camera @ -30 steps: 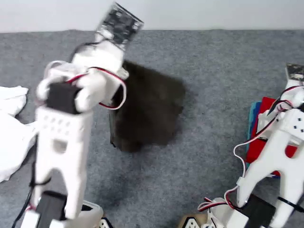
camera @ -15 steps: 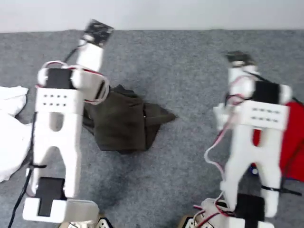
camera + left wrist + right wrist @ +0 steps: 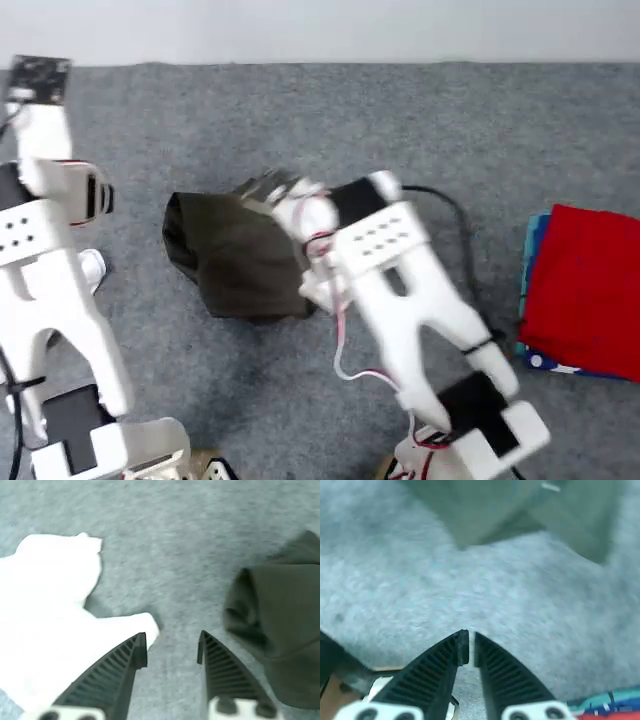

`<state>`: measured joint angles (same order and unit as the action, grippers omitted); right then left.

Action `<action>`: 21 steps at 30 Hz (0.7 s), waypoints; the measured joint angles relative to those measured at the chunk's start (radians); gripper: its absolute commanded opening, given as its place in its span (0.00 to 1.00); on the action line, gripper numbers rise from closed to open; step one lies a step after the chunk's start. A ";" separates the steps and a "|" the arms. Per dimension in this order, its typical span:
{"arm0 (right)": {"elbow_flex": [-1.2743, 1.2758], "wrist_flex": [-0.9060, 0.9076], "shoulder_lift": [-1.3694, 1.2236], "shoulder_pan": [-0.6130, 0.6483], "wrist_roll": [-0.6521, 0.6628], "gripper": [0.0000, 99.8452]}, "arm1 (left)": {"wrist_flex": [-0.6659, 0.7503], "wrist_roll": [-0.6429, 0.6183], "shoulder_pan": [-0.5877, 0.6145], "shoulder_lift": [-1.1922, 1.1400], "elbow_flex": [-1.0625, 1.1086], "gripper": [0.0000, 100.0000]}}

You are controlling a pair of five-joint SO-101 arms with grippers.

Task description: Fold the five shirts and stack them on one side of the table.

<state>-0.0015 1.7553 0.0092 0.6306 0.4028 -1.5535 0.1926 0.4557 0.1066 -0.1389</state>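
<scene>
Dark shirt (image 3: 235, 255) lay in a loosely bunched, part-folded heap on the grey bench (image 3: 450, 130), near the middle. It served as the reference for all positions below.

Left arm (image 3: 50, 260) stood off the dark shirt's side that faces away from the stack. Left claw (image 3: 170, 650) was partly open with nothing between the fingers, and it hung over bare bench between the white shirt (image 3: 45, 625) and the dark shirt. One finger (image 3: 131, 657) overlapped the white shirt's nearest corner in the left wrist view; contact could not be judged. The white shirt lay crumpled and unfolded, just beside the dark shirt on the side away from the stack.

Right arm (image 3: 400, 300) stretched across the bench, with its forward end over the dark shirt's stack-side edge. Right claw (image 3: 469, 640) was narrow, the fingers almost meeting and nothing gripped, above bare bench just off the dark shirt's edge.

The stack lay well apart from the dark shirt, beyond the right arm: a folded red shirt (image 3: 585, 290) on top, with blue-teal cloth (image 3: 530, 255) showing at the edge beneath it.
</scene>
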 measured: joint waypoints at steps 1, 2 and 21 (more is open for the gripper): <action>-0.020 0.000 -0.028 0.028 0.000 0.22 | 0.000 0.000 0.014 0.000 0.000 0.18; -0.038 0.000 -0.051 0.052 0.000 0.24 | 0.000 0.000 0.025 0.000 0.000 0.18; -0.397 -0.006 -0.532 0.173 -0.023 0.25 | 0.000 0.000 0.049 0.000 0.028 0.18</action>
<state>-0.3989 1.7492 -0.5232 0.8040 0.3798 -1.5535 0.1926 0.5048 0.1066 -0.1112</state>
